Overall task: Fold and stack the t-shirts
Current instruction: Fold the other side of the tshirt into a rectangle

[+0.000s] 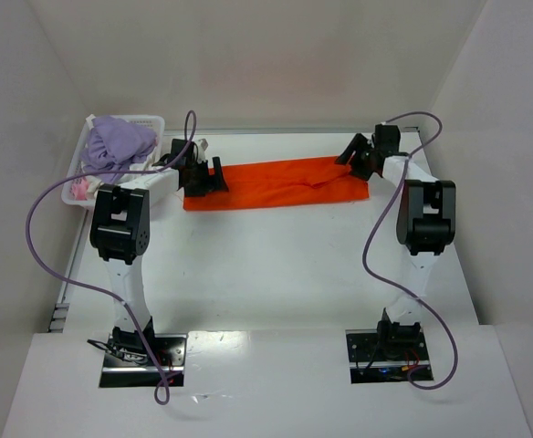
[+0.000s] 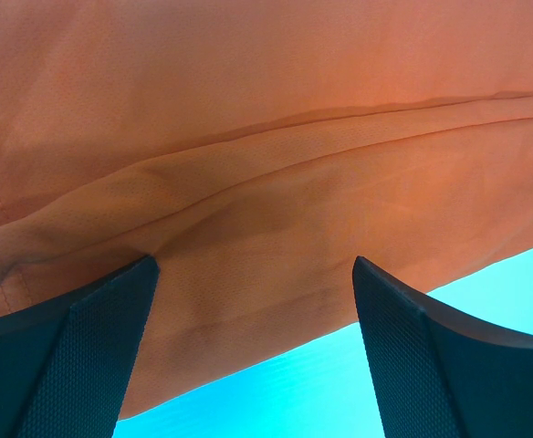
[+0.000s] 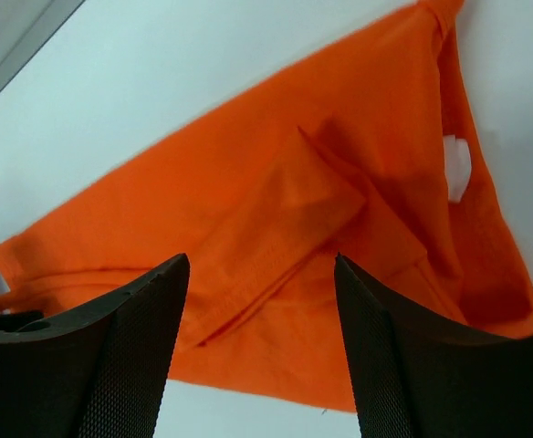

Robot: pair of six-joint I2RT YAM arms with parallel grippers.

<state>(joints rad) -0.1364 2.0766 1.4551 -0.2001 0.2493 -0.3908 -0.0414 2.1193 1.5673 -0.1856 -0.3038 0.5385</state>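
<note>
Item: orange t-shirt (image 1: 280,184), one, folded into a long narrow band. It lies flat across the far part of the white worktop (image 1: 276,265), running left to right, with a sleeve doubled over near its right end and a small white label (image 3: 456,167) showing there.

Left gripper (image 1: 203,176): at the band's left end, jaws spread wide just above the cloth, gripping nothing.

Right gripper (image 1: 358,155): at the band's right end, jaws apart, nothing between them, with the shirt below.

White lattice basket (image 1: 161,119): far left corner, just beside the left gripper, holding a crumpled lilac garment (image 1: 120,141).

Purple cables (image 1: 43,237): one trailing along each arm.
</note>
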